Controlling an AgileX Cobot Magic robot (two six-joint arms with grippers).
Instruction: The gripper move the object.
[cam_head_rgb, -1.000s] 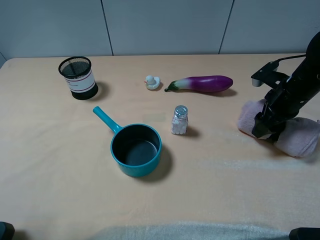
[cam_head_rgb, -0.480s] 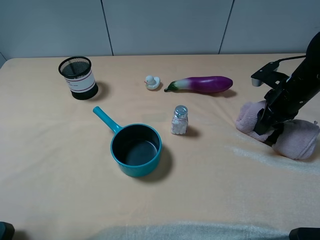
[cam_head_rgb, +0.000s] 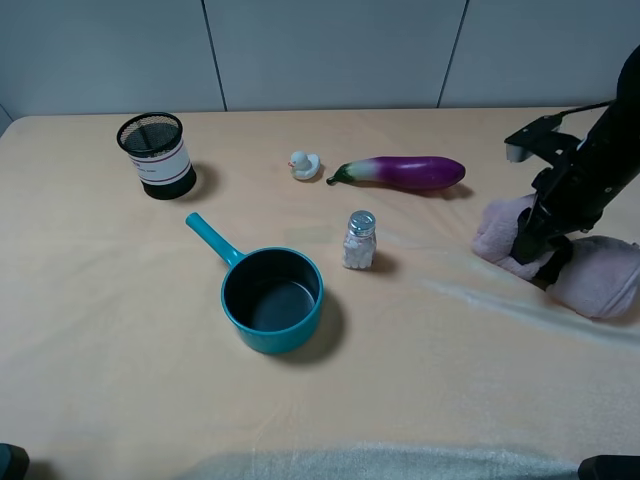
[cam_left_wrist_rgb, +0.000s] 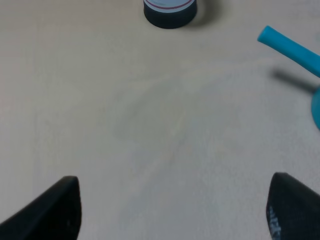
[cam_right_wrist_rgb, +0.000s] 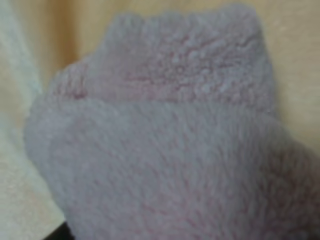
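The mauve-pink plush towel (cam_head_rgb: 600, 278) lies at the right edge of the table in the exterior high view, bow-shaped, pinched in the middle. My right gripper (cam_head_rgb: 540, 256) comes down on that middle and is shut on it, its dark fingers standing between the two fluffy ends. The right wrist view is filled by the towel (cam_right_wrist_rgb: 165, 145) close up; the fingers are almost fully hidden there. My left gripper (cam_left_wrist_rgb: 172, 210) is open and empty over bare tablecloth, with only its two dark fingertips (cam_left_wrist_rgb: 55, 205) showing.
A purple eggplant (cam_head_rgb: 405, 170) lies just left of and behind the towel. A salt shaker (cam_head_rgb: 359, 240), a teal saucepan (cam_head_rgb: 272, 298), a small duck (cam_head_rgb: 304, 164) and a black mesh cup (cam_head_rgb: 155, 155) stand further left. The tablecloth is wrinkled beside the towel.
My right gripper has shifted slightly back and up with the towel in its grip. The cloth wrinkle left of the towel has lengthened. The left arm has not moved.
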